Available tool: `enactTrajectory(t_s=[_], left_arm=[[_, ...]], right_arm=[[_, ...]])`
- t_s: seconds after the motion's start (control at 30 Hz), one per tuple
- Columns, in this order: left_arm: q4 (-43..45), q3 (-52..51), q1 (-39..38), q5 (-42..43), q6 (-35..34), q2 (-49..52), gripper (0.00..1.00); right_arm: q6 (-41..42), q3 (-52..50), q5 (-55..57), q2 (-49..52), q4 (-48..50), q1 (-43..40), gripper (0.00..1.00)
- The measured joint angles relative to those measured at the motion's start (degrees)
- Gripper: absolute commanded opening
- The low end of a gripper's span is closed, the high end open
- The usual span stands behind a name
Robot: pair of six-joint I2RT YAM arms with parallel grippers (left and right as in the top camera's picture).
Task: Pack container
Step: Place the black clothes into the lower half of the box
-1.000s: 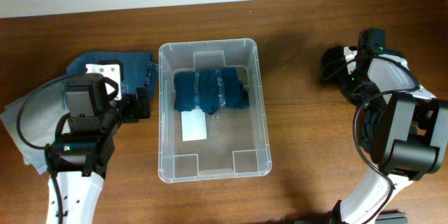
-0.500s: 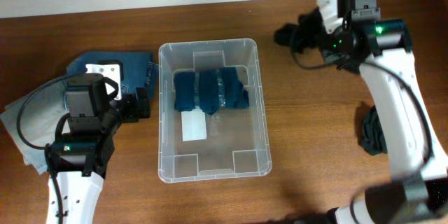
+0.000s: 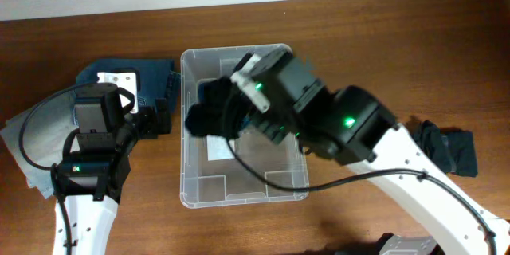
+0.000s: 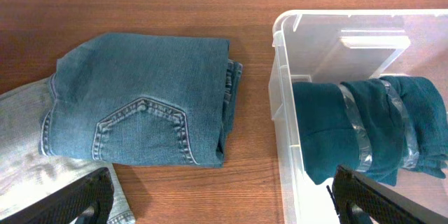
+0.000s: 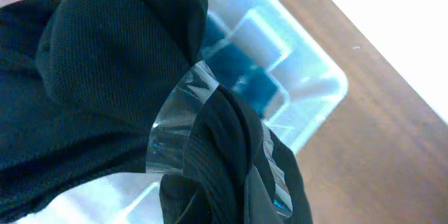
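The clear plastic container [image 3: 301, 159] stands mid-table, with a white label on its base. A teal rolled garment banded with clear tape [image 4: 364, 136] lies in its far half. My right gripper [image 3: 227, 115] reaches over the container from the right and is shut on a black rolled garment with clear tape [image 3: 199, 118], held above the container's left side. That garment fills the right wrist view [image 5: 105, 84], hiding the fingers. My left gripper [image 4: 224, 210] is open and empty and hovers left of the container.
Folded blue jeans [image 3: 127, 76] lie left of the container, also in the left wrist view [image 4: 140, 98]. A light grey denim piece [image 3: 24, 139] lies at the far left. Another dark garment [image 3: 450, 150] lies on the table at the right.
My right arm swung from the table's right side, across the back, to over the container, carrying the black roll. The left arm has not moved.
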Motion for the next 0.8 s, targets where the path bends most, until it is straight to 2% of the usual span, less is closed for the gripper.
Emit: enactTrajectory(t_s=[0.13,0.37,0.4,0.57,0.63,0.73,0.8], left_arm=[[0.07,0.00,0.00,0.00,0.02,0.00,0.99],[0.09,0.00,0.00,0.00,0.02,0.00,0.99],[0.09,0.00,0.00,0.00,0.02,0.00,0.99],[0.39,0.00,0.00,0.00,0.02,0.00,1.00],[1.40,0.00,0.02,0.00,0.00,0.00,0.99],[1.53,0.24,2.10,0.15,0.00,0.00,0.99],[0.52,2.32,7.78,0.15,-1.20,0.07,0.99]], right_arm=[[4.72,0.00,-0.13,2.99,-1.79,1.86,0.04],[6.49,0.00,-0.13,7.76,-4.00,1.88,0.04],[6.71,-0.02,-0.13,8.31,-4.13,1.88,0.08],[8.46,-0.35,-7.98,10.86,-8.28,1.92,0.88],[8.31,-0.42,-10.32,11.30,-9.14,1.97,1.00],[8.57,-0.44,-10.29,11.30,-9.09,2.01,0.99],[9.07,-0.44,-7.41,11.28,-8.55,2.03,0.98]])
